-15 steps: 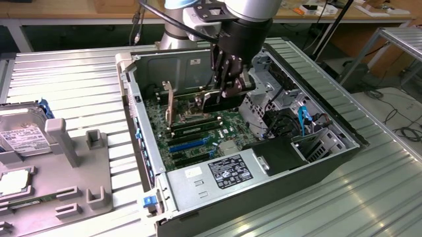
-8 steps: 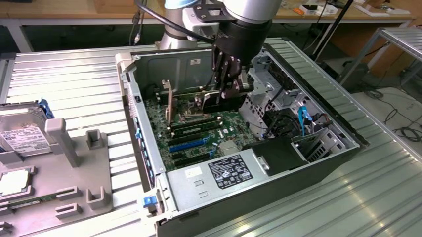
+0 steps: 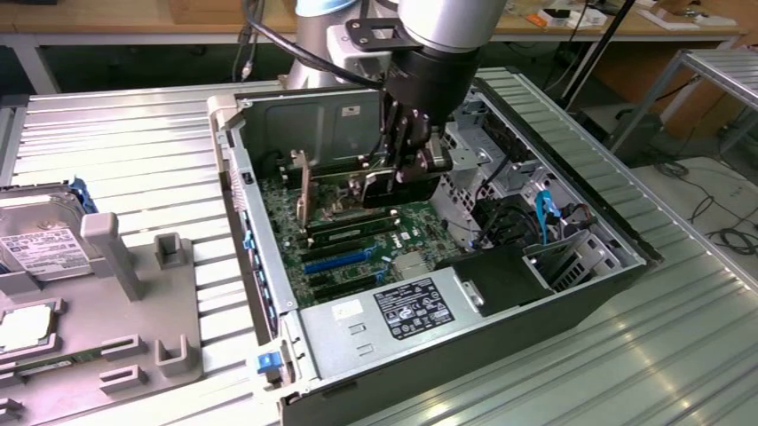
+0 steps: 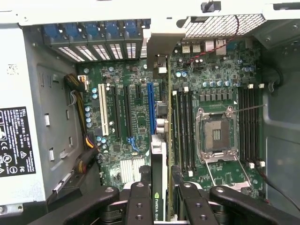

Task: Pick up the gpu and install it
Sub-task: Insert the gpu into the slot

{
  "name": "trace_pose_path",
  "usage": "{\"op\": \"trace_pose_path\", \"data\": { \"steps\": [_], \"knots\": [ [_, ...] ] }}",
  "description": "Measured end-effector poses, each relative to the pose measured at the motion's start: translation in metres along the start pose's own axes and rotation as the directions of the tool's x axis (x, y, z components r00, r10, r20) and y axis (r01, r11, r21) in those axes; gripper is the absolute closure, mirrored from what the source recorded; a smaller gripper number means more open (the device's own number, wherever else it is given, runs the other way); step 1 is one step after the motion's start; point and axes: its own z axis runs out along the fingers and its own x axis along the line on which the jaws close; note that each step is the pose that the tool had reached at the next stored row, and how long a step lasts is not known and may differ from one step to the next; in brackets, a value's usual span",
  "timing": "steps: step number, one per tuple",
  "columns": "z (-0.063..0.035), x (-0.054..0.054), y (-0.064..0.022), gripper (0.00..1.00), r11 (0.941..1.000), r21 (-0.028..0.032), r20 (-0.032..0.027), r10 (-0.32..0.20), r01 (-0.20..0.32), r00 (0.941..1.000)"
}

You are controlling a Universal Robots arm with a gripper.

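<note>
My gripper (image 3: 409,169) reaches down into the open computer case (image 3: 237,177) and is opening around the gpu (image 3: 382,192). In the wrist view the gpu (image 4: 158,154) is seen edge-on between my two black fingers (image 4: 138,201). It is a thin green card with a label near the grip and its silver bracket (image 4: 157,54) toward the case's rear wall. The card stands upright over the motherboard (image 4: 136,117), in line with the gap between the blue expansion slot (image 4: 151,108) and the memory slots (image 4: 183,126). Whether its edge touches a slot is hidden.
An empty CPU socket (image 4: 215,136) lies beside the card. The power supply (image 3: 403,306) fills the case's near end, and cables and a drive cage (image 3: 556,257) sit at the exterior view's right. A hard drive (image 3: 35,244) rests on a grey fixture (image 3: 130,293) outside the case.
</note>
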Motion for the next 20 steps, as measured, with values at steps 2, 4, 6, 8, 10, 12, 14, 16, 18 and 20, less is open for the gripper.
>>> {"op": "trace_pose_path", "data": {
  "steps": [2, 4, 6, 8, 10, 12, 14, 16, 18, 20],
  "knots": [
    [0.0016, 0.000, 0.0000, 0.73, 1.0000, 0.0001, 0.0000, 0.001, -0.001, 1.0000],
    [0.0043, 0.000, 0.0001, 0.73, 1.0000, 0.0002, 0.0001, 0.001, -0.001, 1.0000],
    [0.0120, 0.001, 0.0002, 0.73, 1.0000, 0.0002, 0.0000, 0.001, -0.001, 1.0000],
    [0.0172, 0.001, 0.0002, 0.73, 1.0000, 0.0001, -0.0001, 0.001, -0.001, 1.0000],
    [0.0194, 0.001, 0.0003, 0.73, 1.0000, 0.0001, -0.0002, 0.001, -0.001, 1.0000],
    [0.0194, 0.001, 0.0003, 0.73, 1.0000, 0.0001, -0.0001, 0.001, -0.001, 1.0000],
    [0.0195, 0.001, 0.0003, 0.73, 1.0000, 0.0002, 0.0000, 0.001, -0.001, 1.0000],
    [0.0194, 0.001, 0.0003, 0.73, 1.0000, 0.0001, -0.0001, 0.001, -0.001, 1.0000],
    [0.0204, 0.001, 0.0003, 0.73, 1.0000, 0.0003, 0.0004, 0.001, -0.001, 1.0000],
    [0.0286, 0.002, 0.0012, 0.73, 1.0000, 0.0003, -0.0017, 0.001, -0.001, 1.0000]
  ]
}}
